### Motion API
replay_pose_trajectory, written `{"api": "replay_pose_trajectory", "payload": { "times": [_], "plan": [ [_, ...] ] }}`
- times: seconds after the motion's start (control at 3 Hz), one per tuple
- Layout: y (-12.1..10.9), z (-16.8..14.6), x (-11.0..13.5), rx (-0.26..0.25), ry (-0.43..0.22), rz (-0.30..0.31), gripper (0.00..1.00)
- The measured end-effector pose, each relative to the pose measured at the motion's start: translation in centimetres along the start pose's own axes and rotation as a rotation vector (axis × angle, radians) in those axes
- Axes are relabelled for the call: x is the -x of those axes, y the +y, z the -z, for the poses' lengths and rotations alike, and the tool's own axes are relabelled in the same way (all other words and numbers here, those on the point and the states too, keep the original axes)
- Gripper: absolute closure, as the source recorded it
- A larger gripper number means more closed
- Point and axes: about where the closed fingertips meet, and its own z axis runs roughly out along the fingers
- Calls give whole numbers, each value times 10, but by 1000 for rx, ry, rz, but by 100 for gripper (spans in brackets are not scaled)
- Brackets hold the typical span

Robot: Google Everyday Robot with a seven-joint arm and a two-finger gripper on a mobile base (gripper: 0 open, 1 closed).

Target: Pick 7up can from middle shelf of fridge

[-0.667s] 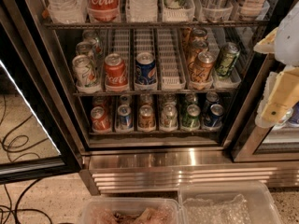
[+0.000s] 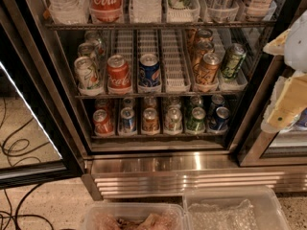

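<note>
- As nothing covers its front, the fridge (image 2: 158,169) shows three wire levels above its ribbed steel base panel, so I judge no door step is needed before reaching in.
- The middle shelf (image 2: 175,61), the tabletop for this job, carries white slotted lanes running front to back. One lane near the middle is bare, and the others hold cans against their curved front stops.
- Two clear plastic tubs (image 2: 230,207) sit on the floor below the fridge, well apart from the tabletop.
- The pincer (image 2: 287,99) hangs at the right edge of the view, outside the fridge and beyond the tabletop's right edge. It is spread wide, and no can is with it. The step in hand looks like the approach, with the grasp not yet begun.
- The 7up can (image 2: 87,73) stands upright at the front-left corner of the tabletop, with similar pale cans lined up behind it. The next move calls for carrying the pincer across to that corner and lining it up on this front can alone.
- The Coca-Cola can (image 2: 118,71) stands just beside it in the next lane to the right, so the closing grip has little room on that side.
</note>
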Motion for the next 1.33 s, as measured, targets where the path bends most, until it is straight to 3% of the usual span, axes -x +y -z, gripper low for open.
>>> {"api": "replay_pose_trajectory", "payload": {
  "times": [0.33, 0.67, 1.0, 1.33],
  "plan": [
    [27, 0, 5, -68, -64, -18, 0],
    [61, -31, -10, -83, -163, -46, 0],
    [61, -39, -3, -112, -226, -28, 0],
    [60, -38, -2, -114, -227, -26, 0]
  ]
}}
